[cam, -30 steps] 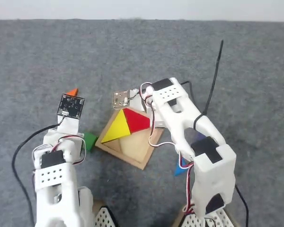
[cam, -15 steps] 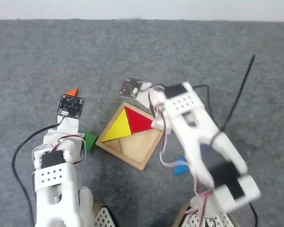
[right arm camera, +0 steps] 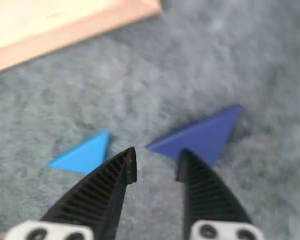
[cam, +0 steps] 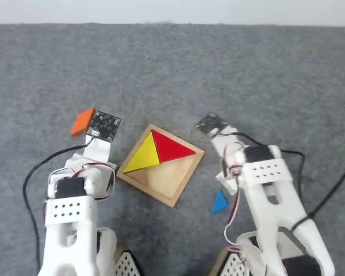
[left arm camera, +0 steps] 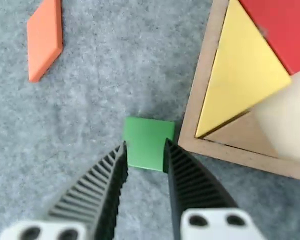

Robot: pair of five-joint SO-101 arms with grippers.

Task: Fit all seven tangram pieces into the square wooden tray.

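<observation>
Pick-up stage, with yellow, red and brown triangles seated in tray [cam: 171, 200]: straddling green square [left arm camera: 149, 142] just beside tray corner with open left gripper [left arm camera: 145, 146], holding open right gripper [right arm camera: 157, 153] by dark blue triangle [right arm camera: 200, 135] near tray; next, probably closing on green square's edges and lifting over tray rim.

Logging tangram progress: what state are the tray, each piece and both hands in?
Tray: part filled, three pieces in.
Yellow triangle: flat in tray.
Red triangle: flat in tray, against yellow.
Brown triangle: flat in tray, beside yellow.
Green square: on mat beside tray.
Orange piece: loose on mat.
Light blue triangle: loose on mat.
Dark blue triangle: loose on mat.
Left hand: open, straddling green square.
Right hand: open, empty.
</observation>
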